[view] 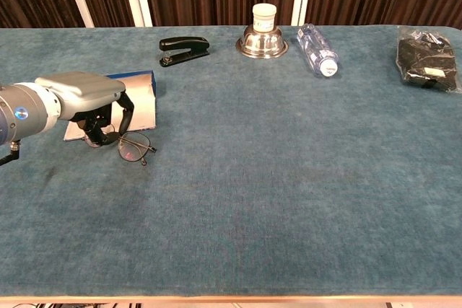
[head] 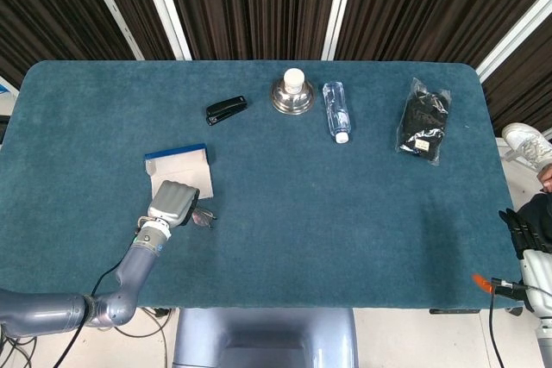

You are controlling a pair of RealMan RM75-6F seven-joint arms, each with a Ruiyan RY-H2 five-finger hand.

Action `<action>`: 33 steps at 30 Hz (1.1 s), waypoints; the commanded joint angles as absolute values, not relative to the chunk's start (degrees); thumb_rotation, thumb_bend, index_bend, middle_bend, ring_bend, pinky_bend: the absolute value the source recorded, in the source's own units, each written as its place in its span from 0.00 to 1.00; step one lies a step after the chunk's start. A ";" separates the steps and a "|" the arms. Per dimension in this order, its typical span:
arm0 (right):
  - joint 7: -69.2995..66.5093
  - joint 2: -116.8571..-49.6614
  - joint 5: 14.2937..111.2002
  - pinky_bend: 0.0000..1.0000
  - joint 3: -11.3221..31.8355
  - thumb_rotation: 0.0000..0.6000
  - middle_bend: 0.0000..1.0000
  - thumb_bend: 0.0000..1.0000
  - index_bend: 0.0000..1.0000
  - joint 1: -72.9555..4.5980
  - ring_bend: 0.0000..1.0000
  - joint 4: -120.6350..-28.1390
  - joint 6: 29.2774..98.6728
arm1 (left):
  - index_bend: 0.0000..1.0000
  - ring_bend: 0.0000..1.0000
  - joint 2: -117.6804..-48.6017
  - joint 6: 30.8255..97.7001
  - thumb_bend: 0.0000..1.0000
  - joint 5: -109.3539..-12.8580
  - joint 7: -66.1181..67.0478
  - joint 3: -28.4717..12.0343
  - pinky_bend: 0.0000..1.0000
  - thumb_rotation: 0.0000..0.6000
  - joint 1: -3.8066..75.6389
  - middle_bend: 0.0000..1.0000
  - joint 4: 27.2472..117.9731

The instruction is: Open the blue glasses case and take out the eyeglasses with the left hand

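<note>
Head view: the left hand (head: 173, 203) lies palm down on the teal surface (head: 345, 204), just below the blue glasses case (head: 178, 171), which lies flat with its pale inside showing. The eyeglasses (head: 203, 217) poke out from under the hand on the side away from the case's left edge; the fingers themselves are hidden beneath the grey back of the hand, so the grip cannot be read from here. Well above the case sits a black stapler (head: 226, 109); further along from the stapler, away from the case, stand an upturned metal bowl (head: 292, 97) with a white jar (head: 294, 80) on it, a clear bottle (head: 335, 110) lying on its side, and a black bag in plastic (head: 423, 121). The right hand (head: 523, 228) shows only as dark fingers at the frame's edge, far from the case; whether they are spread or curled I cannot tell

Chest view: the left hand (view: 88, 94) sits in front of the case (view: 137, 99), its dark fingers (view: 127, 108) curled down and closed on the near part of the eyeglasses (view: 132, 146). One lens tilts out towards the camera, its rim close to the surface. The stapler (view: 184, 50), bowl (view: 262, 42), jar (view: 264, 15), bottle (view: 317, 50) and bag (view: 427, 59) line the far edge behind the case
</note>
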State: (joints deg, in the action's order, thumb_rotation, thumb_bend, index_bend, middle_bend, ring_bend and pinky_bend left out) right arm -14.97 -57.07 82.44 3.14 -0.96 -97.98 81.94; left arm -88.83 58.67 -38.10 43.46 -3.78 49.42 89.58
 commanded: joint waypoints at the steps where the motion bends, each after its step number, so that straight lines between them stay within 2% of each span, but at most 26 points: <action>1: -14.96 -57.06 82.47 0.20 3.14 1.00 0.00 0.20 0.00 -0.96 0.00 -98.01 81.96 | 0.55 0.95 -88.73 58.72 0.44 -38.17 43.50 -3.80 1.00 1.00 49.45 1.00 89.74; 8: -14.97 -57.06 82.48 0.20 3.14 1.00 0.00 0.20 0.00 -0.96 0.00 -98.02 81.96 | 0.55 0.95 -88.38 59.35 0.44 -38.03 43.78 -4.72 1.00 1.00 49.91 1.00 91.41; 14: -15.00 -57.05 82.55 0.20 3.12 1.00 0.00 0.20 0.00 -0.95 0.00 -98.00 82.00 | 0.56 0.95 -89.31 60.43 0.45 -35.17 44.69 -7.05 1.00 1.00 51.18 1.00 93.29; 23: -15.12 -57.02 82.68 0.20 3.10 1.00 0.00 0.20 0.00 -0.97 0.00 -97.93 81.99 | 0.56 0.95 -93.60 62.63 0.45 -24.66 46.85 -12.69 1.00 1.00 54.67 1.00 94.30; 33: -15.15 -57.02 82.76 0.20 3.06 1.00 0.00 0.20 0.00 -0.97 0.00 -97.88 82.00 | 0.56 0.95 -97.85 64.74 0.45 -17.65 48.22 -17.51 1.00 1.00 58.60 1.00 94.30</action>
